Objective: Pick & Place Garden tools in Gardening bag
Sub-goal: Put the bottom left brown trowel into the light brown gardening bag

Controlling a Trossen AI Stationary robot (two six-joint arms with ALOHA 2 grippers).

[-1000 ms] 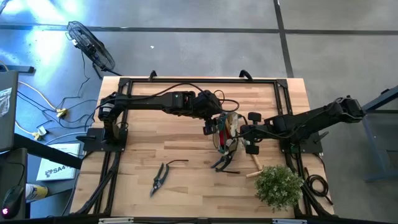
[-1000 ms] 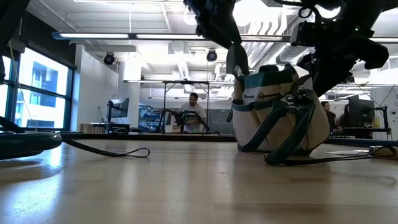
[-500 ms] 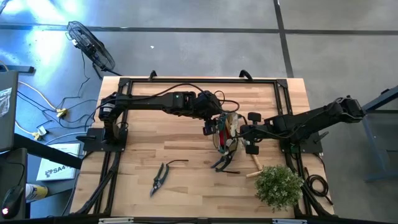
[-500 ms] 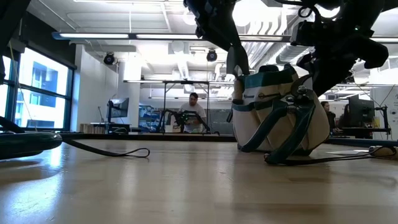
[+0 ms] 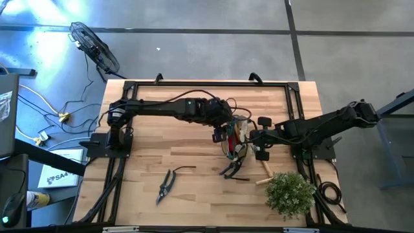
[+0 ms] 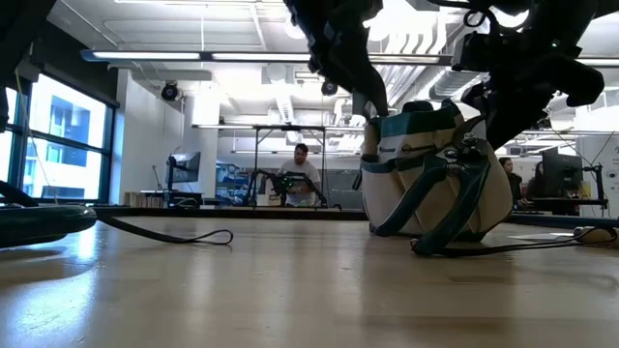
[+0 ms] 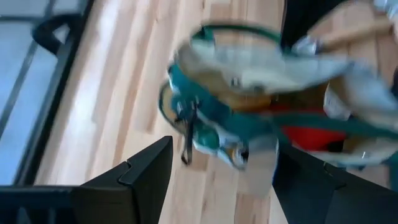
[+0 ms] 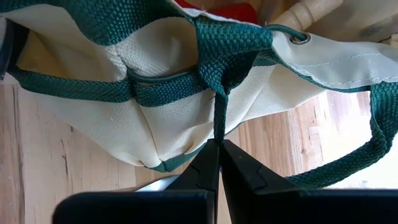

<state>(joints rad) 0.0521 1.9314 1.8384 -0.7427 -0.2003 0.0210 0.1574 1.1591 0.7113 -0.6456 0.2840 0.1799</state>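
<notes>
The cream gardening bag with dark green trim stands upright on its base at the table's middle right; it also shows in the low view. A red glove and a pale wooden handle lie inside it. My left gripper is open and empty above the bag's left rim. My right gripper is shut on the bag's strap at its right side. One pair of dark shears lies at the front middle, and another lies just in front of the bag. My right gripper pinches a narrow green webbing strap on the bag's side wall between its two fingertips. It comes in steeply down from the table's right. The strap runs straight from the bag's trim to the fingers. The bag stays upright on the table.
A bushy green plant stands at the front right corner. A pale wooden tool handle lies between it and the bag. The black frame rails run round the table. Bare wood lies at the front left.
My left gripper has shifted a little toward the bag, above its left rim. The bag and my right gripper have kept still.
</notes>
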